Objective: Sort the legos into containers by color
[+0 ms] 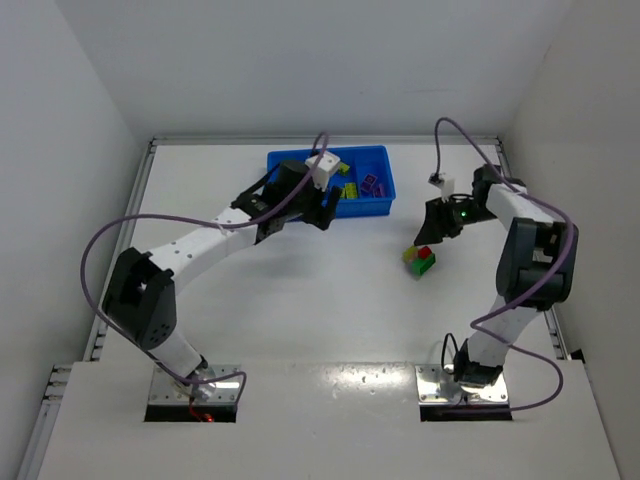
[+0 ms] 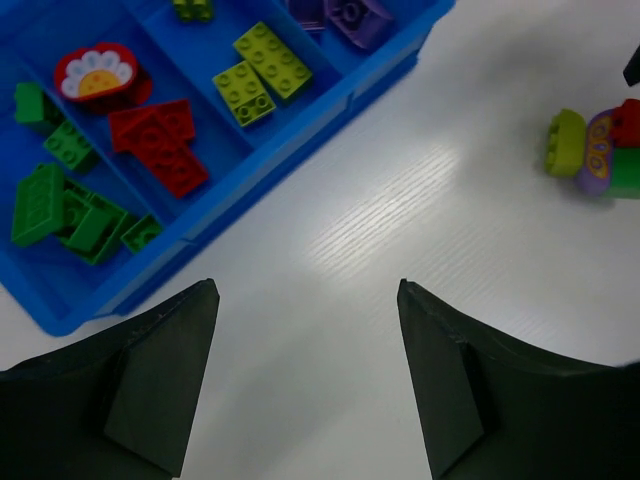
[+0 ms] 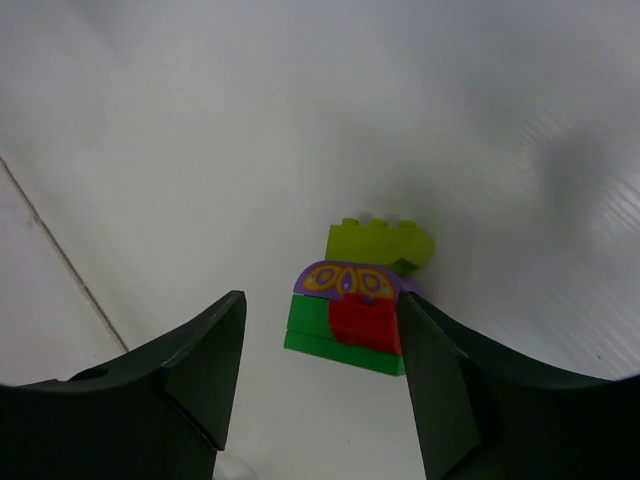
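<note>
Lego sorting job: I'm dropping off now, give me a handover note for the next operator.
Left gripper: open, empty, over the white table beside the bright blue plastic four-compartment tray.
Right gripper: open, above the stacked multicoloured brick clump, not gripping it.
Done: green bricks, red bricks, lime-yellow bricks and purple bricks each sit in their own compartment.
Left: the clump on the table (lime, purple, red, green) needs splitting and sorting.

In the left wrist view the blue tray [image 2: 320,105] runs off the top and left edges; the brick clump [image 2: 600,150] is clipped at the right.
</note>
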Tool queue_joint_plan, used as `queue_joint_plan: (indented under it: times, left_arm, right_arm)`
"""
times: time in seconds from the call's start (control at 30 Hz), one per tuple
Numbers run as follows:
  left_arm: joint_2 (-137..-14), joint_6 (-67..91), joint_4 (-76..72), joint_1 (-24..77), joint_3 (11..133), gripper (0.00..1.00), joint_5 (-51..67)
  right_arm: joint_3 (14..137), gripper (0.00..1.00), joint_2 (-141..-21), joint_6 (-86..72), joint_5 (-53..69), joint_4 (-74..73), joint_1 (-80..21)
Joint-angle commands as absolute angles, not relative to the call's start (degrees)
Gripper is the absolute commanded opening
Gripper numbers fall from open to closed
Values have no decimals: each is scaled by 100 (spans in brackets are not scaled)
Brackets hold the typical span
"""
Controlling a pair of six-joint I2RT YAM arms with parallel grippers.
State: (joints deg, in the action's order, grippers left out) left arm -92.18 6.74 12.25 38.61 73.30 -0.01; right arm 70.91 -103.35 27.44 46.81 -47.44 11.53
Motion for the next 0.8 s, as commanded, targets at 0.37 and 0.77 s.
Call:
queue_joint_plan:
  times: [0.37,0.77]
  left_arm:
    - [-8657,940,1389,3094,6961,78,923]
    - [-8710,993,1389,3094,6961,78,1037]
  right_arm:
    - [6865,69,-10573,3155,2892,-4272,404]
    - [6583,83,-10468,3314,2654,-4438,220]
